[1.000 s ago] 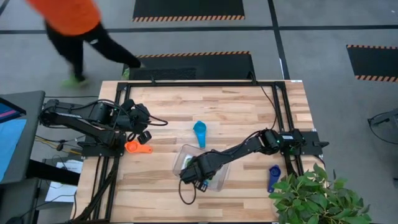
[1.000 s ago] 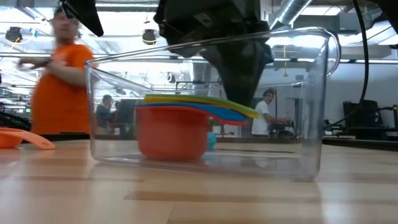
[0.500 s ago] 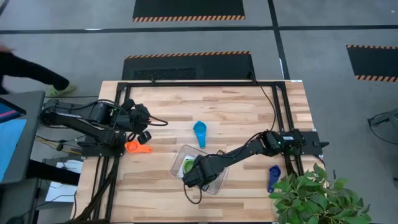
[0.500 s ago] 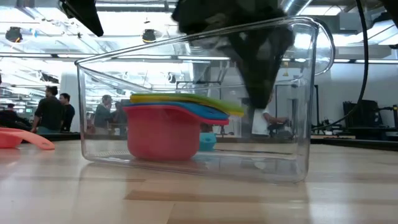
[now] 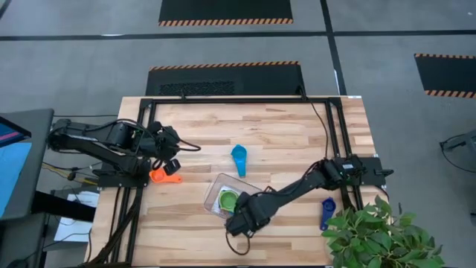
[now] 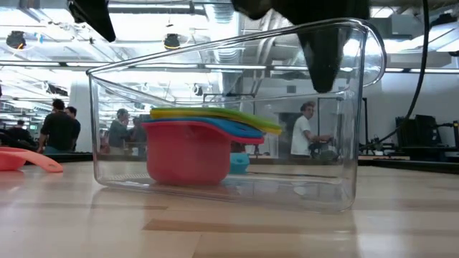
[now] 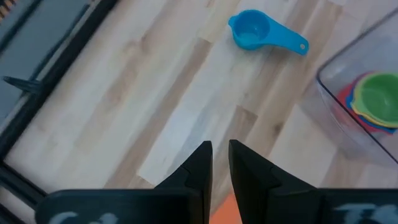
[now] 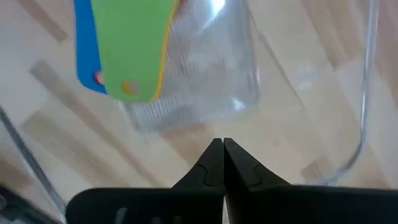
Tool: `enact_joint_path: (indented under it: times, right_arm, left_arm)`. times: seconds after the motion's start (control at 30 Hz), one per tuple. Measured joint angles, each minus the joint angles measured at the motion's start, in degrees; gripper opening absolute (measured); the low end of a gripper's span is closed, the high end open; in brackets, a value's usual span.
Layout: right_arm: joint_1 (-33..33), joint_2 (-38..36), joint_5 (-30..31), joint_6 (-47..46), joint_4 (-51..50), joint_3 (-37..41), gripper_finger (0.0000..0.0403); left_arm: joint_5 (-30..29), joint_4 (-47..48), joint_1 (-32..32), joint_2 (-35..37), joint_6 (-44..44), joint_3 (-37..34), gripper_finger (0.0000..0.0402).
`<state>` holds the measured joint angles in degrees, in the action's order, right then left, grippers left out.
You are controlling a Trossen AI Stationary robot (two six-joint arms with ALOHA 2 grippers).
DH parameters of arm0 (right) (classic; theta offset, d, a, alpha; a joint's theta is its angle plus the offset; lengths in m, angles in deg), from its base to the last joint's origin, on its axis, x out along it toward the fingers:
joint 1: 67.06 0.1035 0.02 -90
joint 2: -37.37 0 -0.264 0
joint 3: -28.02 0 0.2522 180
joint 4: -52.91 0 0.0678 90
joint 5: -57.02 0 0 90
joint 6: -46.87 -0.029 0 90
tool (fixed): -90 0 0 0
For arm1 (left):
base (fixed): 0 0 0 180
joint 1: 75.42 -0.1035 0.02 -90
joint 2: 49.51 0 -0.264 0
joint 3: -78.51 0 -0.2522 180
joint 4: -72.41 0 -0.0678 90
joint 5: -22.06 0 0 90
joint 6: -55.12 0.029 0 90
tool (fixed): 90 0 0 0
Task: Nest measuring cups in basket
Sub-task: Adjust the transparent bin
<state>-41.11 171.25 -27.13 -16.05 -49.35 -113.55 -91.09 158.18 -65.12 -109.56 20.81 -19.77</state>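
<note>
The clear basket (image 5: 216, 187) (image 6: 344, 143) stands near the table's middle. In it sits a nested stack of measuring cups (image 6: 188, 152), red lowest and green (image 5: 227, 199) (image 7: 379, 94) on top, handles (image 8: 132, 43) overlapping. Loose on the wood lie a light blue cup (image 5: 239, 158) (image 7: 252, 34), an orange cup (image 5: 165, 176) and a dark blue cup (image 5: 327, 212). My right gripper (image 5: 239, 220) (image 8: 219, 152) hangs shut over the basket's near right corner, holding nothing. My left gripper (image 5: 172, 161) (image 7: 219, 163) waits above the orange cup, its fingers a narrow gap apart.
A potted plant (image 5: 375, 238) overhangs the near right corner. A black frame rail (image 5: 238, 99) runs along the table's edges. People stand in the room beyond the far edge (image 6: 61, 129). Bare wood lies at the far side and the near left.
My right gripper has risen out of the basket and drawn toward the near right, still shut, uncovering the cup stack. The basket first slid a little toward the table's left, then stayed. A person in orange has walked away past the far left.
</note>
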Motion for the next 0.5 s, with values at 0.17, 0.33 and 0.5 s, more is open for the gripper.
enact_joint_path:
  times: [0.17,0.33,0.5]
  right_arm:
    - [0.38,-0.96,10.96,-4.37,-1.48,0.07,0.0014]
    - [-3.26,-5.69,15.74,-5.99,-1.74,-0.24,0.0010]
    - [-3.48,-9.46,20.00,-7.99,-1.51,-0.09,0.0015]
  left_arm:
    - [-0.30,0.22,1.57,-1.31,0.85,0.00,0.0042]
    - [-1.24,-2.14,1.78,-3.90,1.31,0.00,0.0042]
    - [-0.71,-13.07,1.78,-11.50,9.94,0.00,0.0042]
